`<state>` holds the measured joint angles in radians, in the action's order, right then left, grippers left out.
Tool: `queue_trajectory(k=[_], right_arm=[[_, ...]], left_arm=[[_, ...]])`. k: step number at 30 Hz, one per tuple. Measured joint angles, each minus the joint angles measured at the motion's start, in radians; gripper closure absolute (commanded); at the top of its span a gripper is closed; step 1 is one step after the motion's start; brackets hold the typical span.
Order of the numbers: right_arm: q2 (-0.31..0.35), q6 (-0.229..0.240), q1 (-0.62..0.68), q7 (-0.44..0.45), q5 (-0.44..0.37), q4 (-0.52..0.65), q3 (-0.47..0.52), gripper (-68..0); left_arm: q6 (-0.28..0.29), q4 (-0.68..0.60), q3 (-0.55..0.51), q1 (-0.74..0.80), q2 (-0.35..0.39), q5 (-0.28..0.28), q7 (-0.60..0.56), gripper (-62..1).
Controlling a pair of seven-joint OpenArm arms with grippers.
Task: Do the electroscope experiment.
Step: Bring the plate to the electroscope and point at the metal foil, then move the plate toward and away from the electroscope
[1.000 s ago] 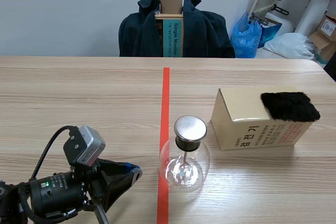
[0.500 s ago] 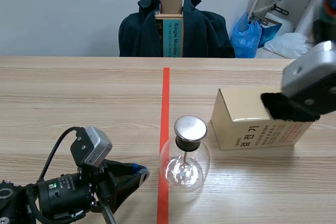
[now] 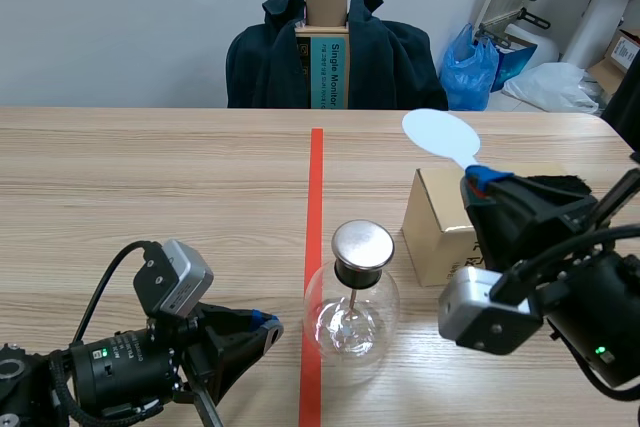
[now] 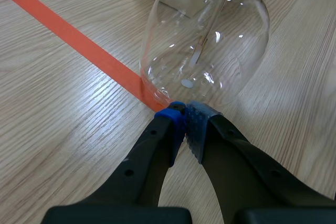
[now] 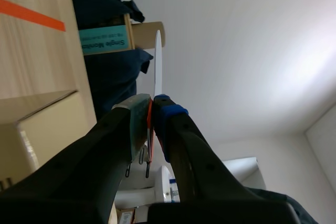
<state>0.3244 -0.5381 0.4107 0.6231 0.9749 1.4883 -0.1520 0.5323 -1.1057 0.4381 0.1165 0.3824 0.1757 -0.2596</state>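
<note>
The electroscope stands upright at lower centre, just right of the orange tape line, with its metal disc on top and its rod hanging straight down inside the glass. At the right, in front of the cardboard box, the right gripper is clamped on the stem of a white paddle whose round blade rises up-left. The left gripper is closed on nothing, its pads meeting just before the electroscope's base.

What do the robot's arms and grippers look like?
Both are black, with black cables and a green light. A silver-grey camera box sits on each wrist. The left gripper and right gripper have thick black fingers tipped with blue or grey dotted pads.
</note>
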Motion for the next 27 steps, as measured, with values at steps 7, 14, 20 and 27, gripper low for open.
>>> queue_trajectory(k=[7, 14, 20, 27], right_arm=[[0.0, -0.001, 0.0, 0.063, 0.02, -0.053, 0.0, -0.8], [0.0, -0.001, 0.0, 0.113, 0.028, -0.053, 0.0, -0.8], [0.003, -0.008, 0.015, 0.197, 0.041, -0.052, 0.0, -0.8], [0.006, -0.053, 0.043, 0.285, 0.05, -0.052, 0.0, -0.8]], left_arm=[[0.0, 0.0, 0.0, 0.0, 0.0, 0.0, 0.0, -3.2], [0.0, 0.0, 0.0, 0.0, 0.0, 0.0, 0.0, -3.2], [0.0, 0.0, 0.0, 0.0, 0.0, 0.0, 0.0, -3.2], [0.0, 0.0, 0.0, 0.0, 0.0, 0.0, 0.0, -3.2]])
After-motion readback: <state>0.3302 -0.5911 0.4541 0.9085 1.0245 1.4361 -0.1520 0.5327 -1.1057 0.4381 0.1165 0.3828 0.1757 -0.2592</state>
